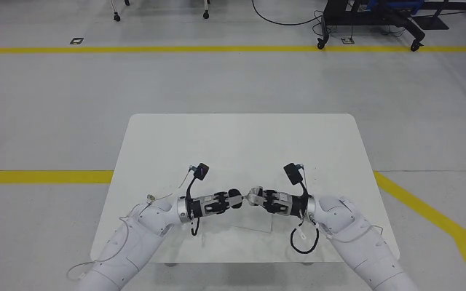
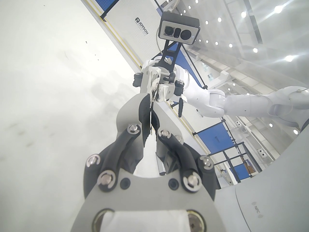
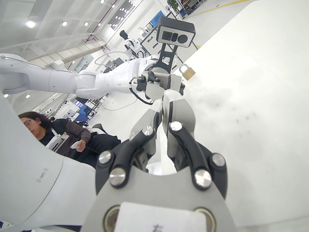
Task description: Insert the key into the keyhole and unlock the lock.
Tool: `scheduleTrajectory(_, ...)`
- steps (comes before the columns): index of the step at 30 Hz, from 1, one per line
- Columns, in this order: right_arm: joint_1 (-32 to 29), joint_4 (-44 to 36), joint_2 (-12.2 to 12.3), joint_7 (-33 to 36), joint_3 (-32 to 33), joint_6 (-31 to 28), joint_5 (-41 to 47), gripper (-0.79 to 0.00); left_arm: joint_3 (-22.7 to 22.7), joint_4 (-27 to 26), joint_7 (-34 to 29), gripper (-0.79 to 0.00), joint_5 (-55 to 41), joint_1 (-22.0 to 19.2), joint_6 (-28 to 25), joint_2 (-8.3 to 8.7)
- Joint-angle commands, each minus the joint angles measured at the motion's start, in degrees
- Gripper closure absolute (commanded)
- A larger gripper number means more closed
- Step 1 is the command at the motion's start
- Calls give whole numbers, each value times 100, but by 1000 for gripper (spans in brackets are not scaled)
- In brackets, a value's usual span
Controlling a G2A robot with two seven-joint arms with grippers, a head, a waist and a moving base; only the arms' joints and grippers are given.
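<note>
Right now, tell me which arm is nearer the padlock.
Left. The padlock lies on the table close beside the left arm; the right arm is farther, across from it.

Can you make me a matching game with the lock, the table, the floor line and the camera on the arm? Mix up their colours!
Things:
1 lock
2 table
3 floor line
4 camera

Colours:
A yellow
B black
C brass
D white

Pairs: 1-C, 2-D, 3-A, 4-B
</note>
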Motion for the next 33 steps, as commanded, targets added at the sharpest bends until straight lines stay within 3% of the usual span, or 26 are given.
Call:
scheduleTrajectory(1,0,1,3,11,-3,0,16,-102,-7,-9,0,0,25,4,7,2)
scheduleTrajectory(4,4,7,7,35,-8,0,20,-3,-10,-27,-4,0,46,15,14,4)
scheduleTrajectory(13,33,28,0,50,-68,0,-112,0,-48,-51,-1,0,79,46,11,15)
scheduleTrajectory(14,34,33,0,43,-71,0,-118,0,-56,-50,-12,-105,74,50,18,19)
scheduleTrajectory(15,36,38,-1,37,-74,0,-124,0,-62,-55,-30,-597,55,55,17,23)
scheduleTrajectory(16,39,40,-2,24,-75,0,-126,0,-73,-53,-51,-785,30,59,23,28)
scheduleTrajectory(22,42,85,1,-140,-13,0,-53,0,-228,-61,-352,-785,86,58,66,120)
scheduleTrajectory(26,-88,17,73,-302,276,0,217,0,-849,-450,-879,-785,320,196,106,410)
scheduleTrajectory(29,-218,-9,128,-433,517,0,204,0,-1807,-1397,-1314,-785,726,655,309,766)
scheduleTrajectory(33,-229,-8,133,-446,540,0,177,0,-3330,-3193,-1804,-785,1083,1716,864,1166)
